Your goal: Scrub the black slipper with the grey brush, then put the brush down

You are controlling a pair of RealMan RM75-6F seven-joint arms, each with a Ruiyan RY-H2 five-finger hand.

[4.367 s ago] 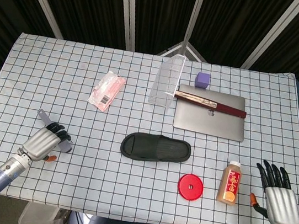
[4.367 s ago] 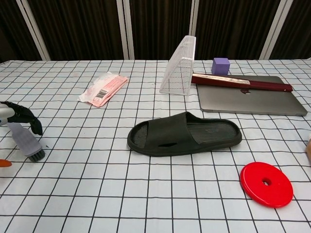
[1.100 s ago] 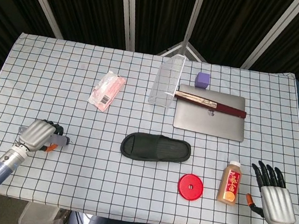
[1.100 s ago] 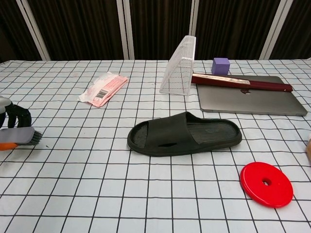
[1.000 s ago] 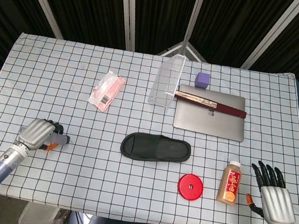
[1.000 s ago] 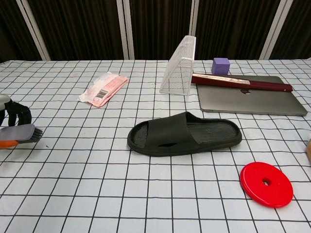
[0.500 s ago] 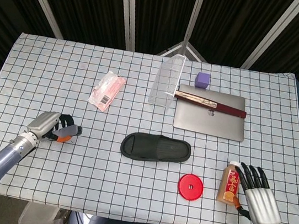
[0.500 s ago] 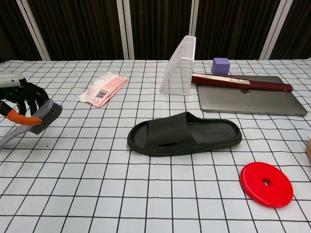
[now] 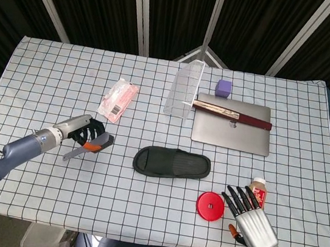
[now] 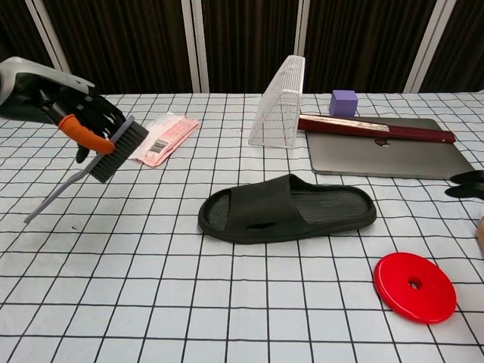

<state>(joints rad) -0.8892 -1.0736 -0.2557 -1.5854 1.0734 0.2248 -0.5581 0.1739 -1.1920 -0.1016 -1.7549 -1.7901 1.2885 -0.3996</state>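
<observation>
The black slipper (image 9: pixel 172 162) (image 10: pixel 289 208) lies flat in the middle of the checked table, toe end to the left. My left hand (image 9: pixel 84 130) (image 10: pixel 72 110) grips the grey brush (image 9: pixel 91 144) (image 10: pixel 106 151) and holds it raised above the cloth, left of the slipper and apart from it; the bristles face the slipper side and the thin handle trails down-left. My right hand (image 9: pixel 252 219) hovers near the front right with its fingers spread and nothing in it. Only its dark fingertips (image 10: pixel 469 184) show at the right edge of the chest view.
A red disc (image 9: pixel 210 205) (image 10: pixel 414 286) and a juice bottle (image 9: pixel 258 189) sit beside my right hand. Behind the slipper are a clear mesh holder (image 9: pixel 185 88) (image 10: pixel 280 102), a laptop (image 9: pixel 231 131) (image 10: pixel 389 157) with a dark red box on it, a purple cube (image 9: pixel 222 87) and a pink packet (image 9: pixel 118 100) (image 10: pixel 161 138).
My left hand has lifted the brush off the cloth and carried it up and right toward the slipper. My right hand has moved left, past the bottle toward the red disc.
</observation>
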